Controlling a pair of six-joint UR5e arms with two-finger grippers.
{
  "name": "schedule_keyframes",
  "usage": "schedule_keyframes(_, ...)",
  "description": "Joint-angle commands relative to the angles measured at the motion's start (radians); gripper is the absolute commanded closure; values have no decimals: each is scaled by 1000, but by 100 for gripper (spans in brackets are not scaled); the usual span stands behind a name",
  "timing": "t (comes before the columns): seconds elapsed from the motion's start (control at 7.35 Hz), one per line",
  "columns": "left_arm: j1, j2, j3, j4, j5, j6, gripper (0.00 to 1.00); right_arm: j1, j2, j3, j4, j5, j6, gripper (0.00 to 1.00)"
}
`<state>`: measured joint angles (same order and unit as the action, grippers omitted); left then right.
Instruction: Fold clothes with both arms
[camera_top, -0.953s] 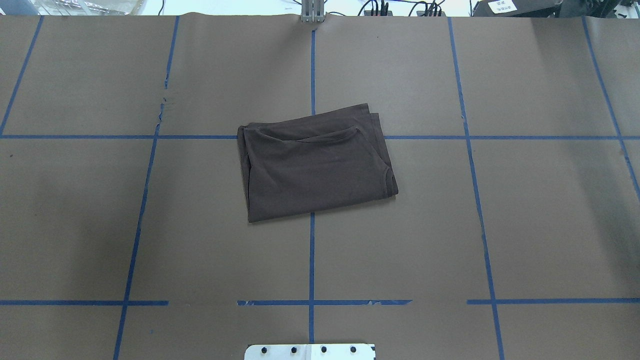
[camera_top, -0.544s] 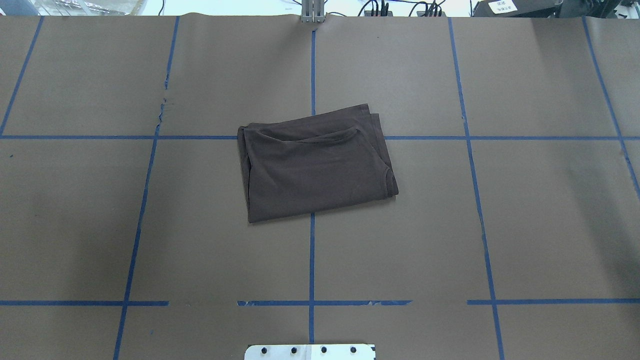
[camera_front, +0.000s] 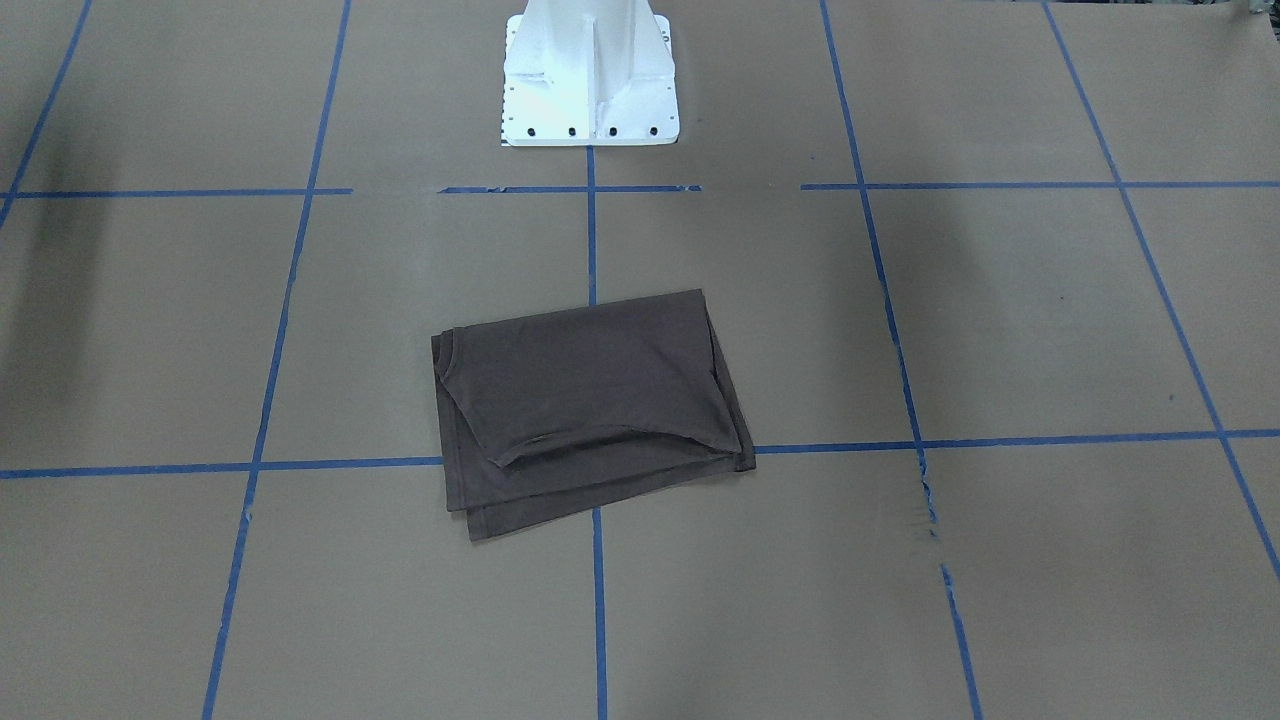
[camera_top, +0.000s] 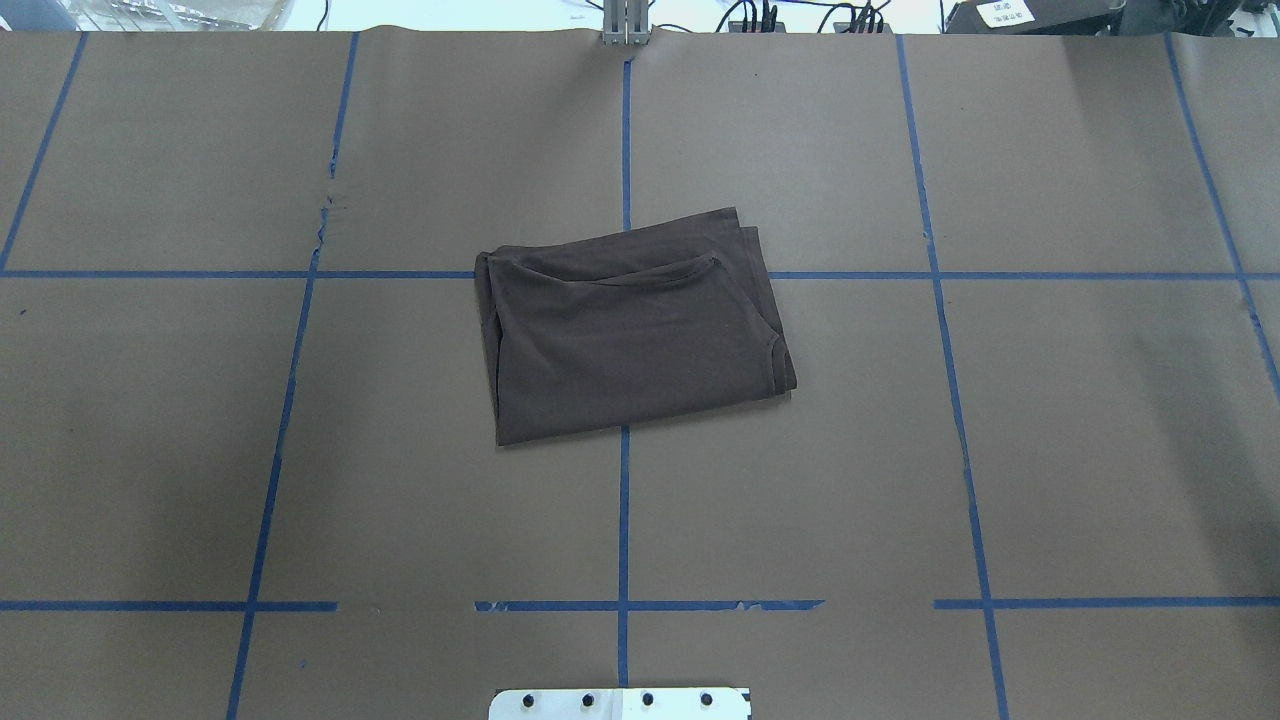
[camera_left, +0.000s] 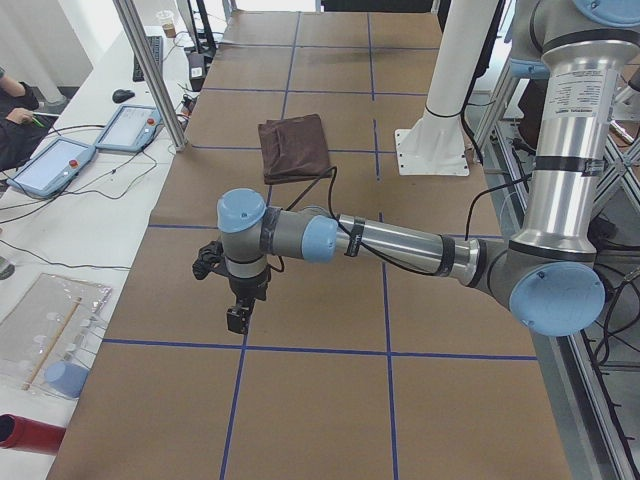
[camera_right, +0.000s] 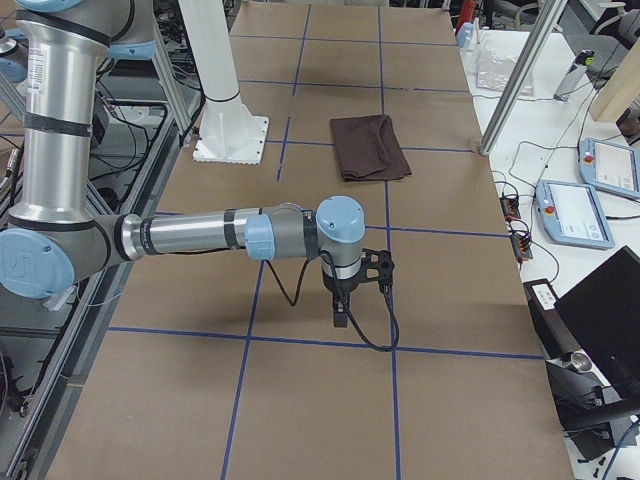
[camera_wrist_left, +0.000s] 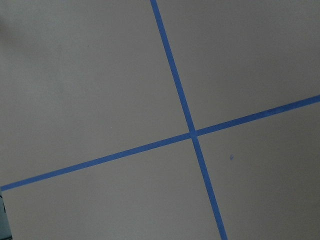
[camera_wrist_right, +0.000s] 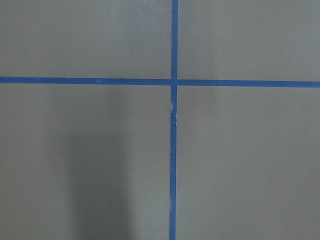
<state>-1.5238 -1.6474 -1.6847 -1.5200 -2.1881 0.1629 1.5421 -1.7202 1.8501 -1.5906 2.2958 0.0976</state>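
Observation:
The dark brown T-shirt (camera_top: 630, 330) lies folded into a slightly skewed rectangle at the table's middle, collar edge at its right side. It also shows in the front view (camera_front: 585, 400) and both side views (camera_left: 295, 148) (camera_right: 370, 147). No gripper touches it. My left gripper (camera_left: 238, 318) hangs over the table's left end, far from the shirt, pointing down; it is open. My right gripper (camera_right: 342, 320) hangs the same way over the right end; it is open too. Both wrist views show brown paper and blue tape.
Brown paper with a blue tape grid (camera_top: 623, 520) covers the table. The white pedestal base (camera_front: 590, 70) stands at the robot's side. There is a small tear in the paper (camera_top: 325, 210). Control tablets (camera_left: 60, 165) (camera_right: 600, 165) lie on benches beyond the table's far edge.

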Motion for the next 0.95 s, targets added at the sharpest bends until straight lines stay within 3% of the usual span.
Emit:
schedule_keyframes(0.0, -1, 10, -10, 6, -1, 1, 0, 1, -7, -17, 4, 4, -9, 0)
schedule_keyframes(0.41, -1, 27, 2, 1, -1, 3, 0, 10, -19, -23, 35, 95, -12, 0)
schedule_keyframes(0.82, -3, 52, -6, -5, -2, 3, 0, 42, -81, -26, 49, 79, -47, 0)
